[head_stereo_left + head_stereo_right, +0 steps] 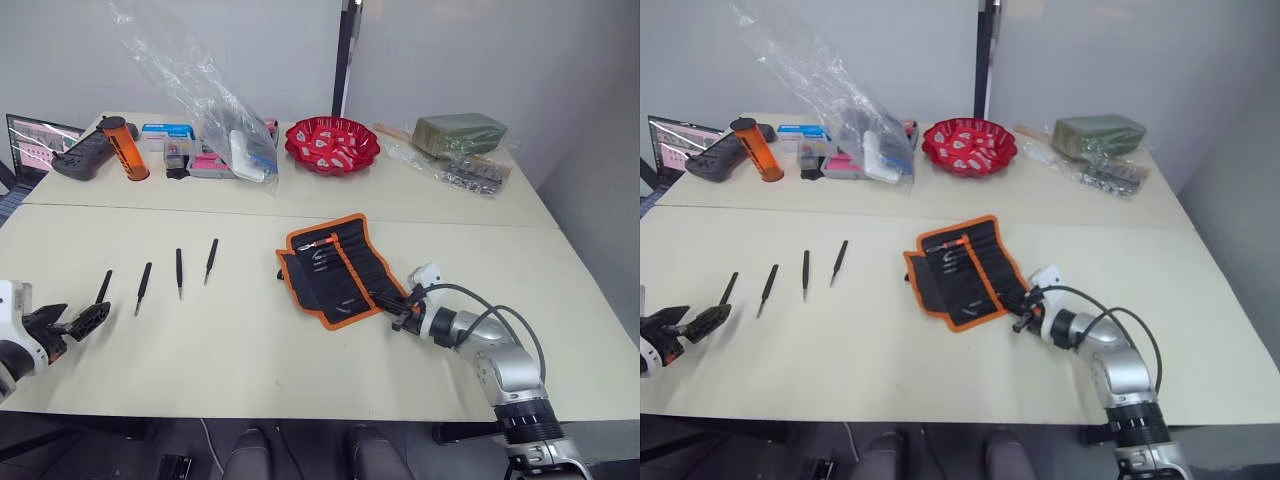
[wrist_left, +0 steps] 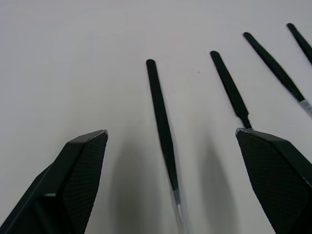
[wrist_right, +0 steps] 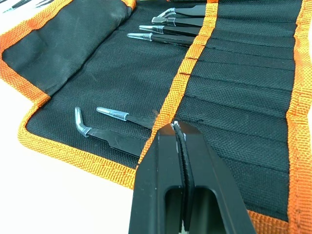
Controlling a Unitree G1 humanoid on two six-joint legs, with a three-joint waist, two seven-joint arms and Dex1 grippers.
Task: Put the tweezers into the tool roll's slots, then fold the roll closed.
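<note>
The tool roll (image 1: 335, 270) lies open on the table, black with orange binding. Several tweezers (image 3: 161, 36) are tucked in its slots (image 3: 243, 73) with silver tips showing, two more near its lower edge (image 3: 117, 141). My right gripper (image 1: 400, 305) is shut with nothing between its fingers, its tips over the roll's orange middle band (image 3: 195, 58) at the near right corner. Several black tweezers (image 1: 143, 288) lie in a row on the table to the left. My left gripper (image 1: 75, 322) stands open just before the leftmost tweezers (image 2: 163, 126), which lie between its fingers (image 2: 83, 161).
Along the back stand a laptop (image 1: 35, 140), a black controller (image 1: 85, 155), an orange cylinder (image 1: 125, 148), a clear plastic bag (image 1: 215, 120) over small boxes, a red bowl (image 1: 332, 143) and a green box (image 1: 460, 132). A table seam (image 1: 450, 222) runs behind the roll.
</note>
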